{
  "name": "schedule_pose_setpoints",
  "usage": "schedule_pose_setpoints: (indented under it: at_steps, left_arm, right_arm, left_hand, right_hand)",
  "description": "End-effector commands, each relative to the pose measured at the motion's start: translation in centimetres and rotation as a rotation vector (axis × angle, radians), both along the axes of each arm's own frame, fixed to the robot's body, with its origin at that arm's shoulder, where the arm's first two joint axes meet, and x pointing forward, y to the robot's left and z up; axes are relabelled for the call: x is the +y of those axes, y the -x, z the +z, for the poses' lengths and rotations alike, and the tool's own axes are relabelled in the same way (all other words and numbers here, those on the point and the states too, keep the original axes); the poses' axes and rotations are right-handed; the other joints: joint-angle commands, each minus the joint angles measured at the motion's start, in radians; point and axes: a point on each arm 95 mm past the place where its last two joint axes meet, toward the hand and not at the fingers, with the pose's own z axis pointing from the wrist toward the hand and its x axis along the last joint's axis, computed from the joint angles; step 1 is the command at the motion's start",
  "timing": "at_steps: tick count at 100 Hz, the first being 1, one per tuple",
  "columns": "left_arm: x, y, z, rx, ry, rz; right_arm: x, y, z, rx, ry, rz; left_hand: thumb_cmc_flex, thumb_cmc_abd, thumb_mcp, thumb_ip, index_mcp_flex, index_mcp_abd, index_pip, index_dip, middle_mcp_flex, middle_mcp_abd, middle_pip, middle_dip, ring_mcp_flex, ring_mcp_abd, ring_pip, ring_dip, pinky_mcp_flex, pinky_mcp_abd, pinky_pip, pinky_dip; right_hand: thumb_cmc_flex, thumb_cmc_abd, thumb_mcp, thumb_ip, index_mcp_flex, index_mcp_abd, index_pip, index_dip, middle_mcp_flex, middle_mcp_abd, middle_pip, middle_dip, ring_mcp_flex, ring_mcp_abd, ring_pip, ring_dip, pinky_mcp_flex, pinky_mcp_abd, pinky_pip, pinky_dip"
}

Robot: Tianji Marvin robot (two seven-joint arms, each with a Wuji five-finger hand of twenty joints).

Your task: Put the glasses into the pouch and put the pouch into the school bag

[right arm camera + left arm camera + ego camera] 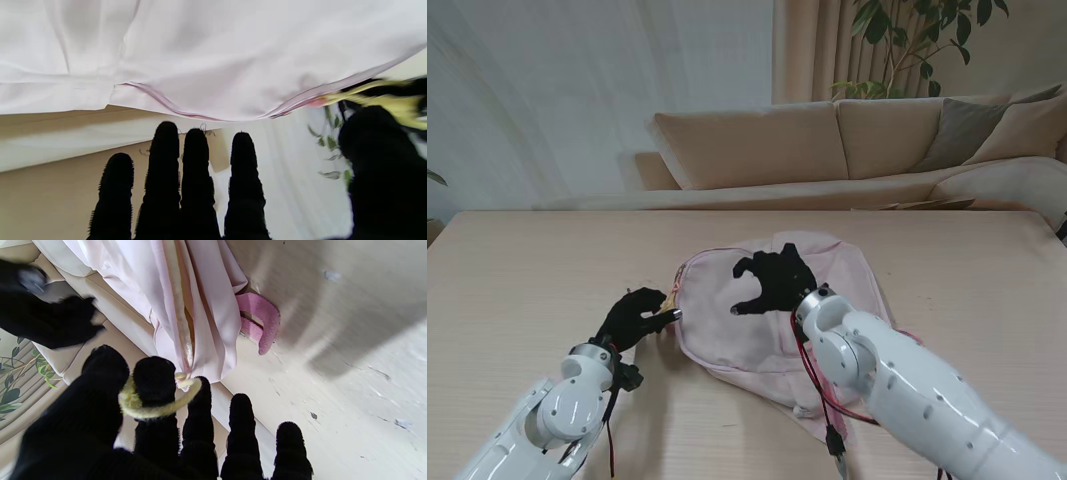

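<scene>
The pale pink school bag [727,345] [186,290] [213,50] lies flat in the middle of the table. At the bag's left edge, my left hand [635,315] [160,440] has a yellow zipper cord [665,311] [156,410] [393,103] looped round one finger and is part open. My right hand [772,280] [186,186] hovers over the bag's upper face, fingers spread and curled, holding nothing. A darker pink strap [263,316] pokes out from under the bag. Neither glasses nor a pouch shows in any view.
The light wooden table [527,270] stretches wide on both sides of the bag. A beige sofa [827,150] and a potted plant [907,40] stand beyond its far edge. Red cables [812,385] run along my right forearm over the bag's near side.
</scene>
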Motion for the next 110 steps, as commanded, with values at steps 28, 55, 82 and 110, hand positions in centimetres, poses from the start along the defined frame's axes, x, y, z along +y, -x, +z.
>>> schedule_pose_setpoints:
  at_steps: [28,55,82,110]
  left_arm:
    - [-1.4,1.8,-0.2,0.006,-0.031,-0.018]
    - [-1.5,1.7,-0.6,0.013,-0.055,-0.038]
    - [-1.3,1.8,-1.0,0.022,-0.080,-0.056]
    - [-1.3,1.9,-1.1,0.020,-0.081,-0.067]
  right_arm:
    - [4.3,-6.2,0.1,0.037,0.002,-0.020]
    - [7.6,-9.2,-1.0,0.116,0.023,-0.034]
    - [9.4,-10.3,-1.6,0.182,0.064,-0.027]
    - [9.5,-10.1,-2.6,0.253,0.135,-0.024]
  left_hand:
    - [-0.029,0.023,-0.027,0.008,0.011,-0.019,0.023,0.007,0.022,-0.023,0.005,-0.005,0.014,0.005,0.000,0.001,-0.003,0.009,0.012,0.022]
    - [-0.031,0.021,-0.029,0.009,0.010,-0.027,0.024,0.008,0.020,-0.023,0.005,-0.004,0.015,0.003,0.000,0.000,-0.002,0.009,0.013,0.022]
    - [-0.032,0.007,-0.030,0.011,0.024,-0.041,0.025,0.008,0.025,-0.038,0.003,-0.006,0.014,0.000,-0.002,-0.001,-0.005,0.008,0.010,0.020]
    - [-0.034,0.010,-0.030,0.011,0.020,-0.047,0.020,0.008,0.026,-0.039,0.001,-0.007,0.016,-0.002,-0.003,-0.001,-0.007,0.008,0.009,0.018]
  right_hand:
    - [-0.110,-0.097,0.086,0.012,-0.280,0.076,0.001,-0.177,-0.281,-0.079,-0.116,-0.097,-0.211,-0.097,-0.240,-0.118,-0.056,-0.045,-0.212,-0.090]
    - [-0.074,-0.091,0.044,0.010,-0.288,0.073,-0.139,-0.269,-0.271,-0.093,-0.356,-0.188,-0.277,-0.142,-0.337,-0.170,-0.064,-0.061,-0.352,-0.149]
    - [-0.040,-0.082,0.010,0.002,-0.290,0.057,-0.223,-0.240,-0.271,-0.077,-0.383,-0.189,-0.289,-0.146,-0.356,-0.181,-0.071,-0.062,-0.428,-0.142]
    - [0.261,-0.085,0.044,-0.038,-0.116,-0.065,0.078,-0.089,-0.094,-0.118,-0.099,-0.074,-0.170,-0.137,-0.253,-0.126,-0.070,-0.037,-0.397,-0.106]
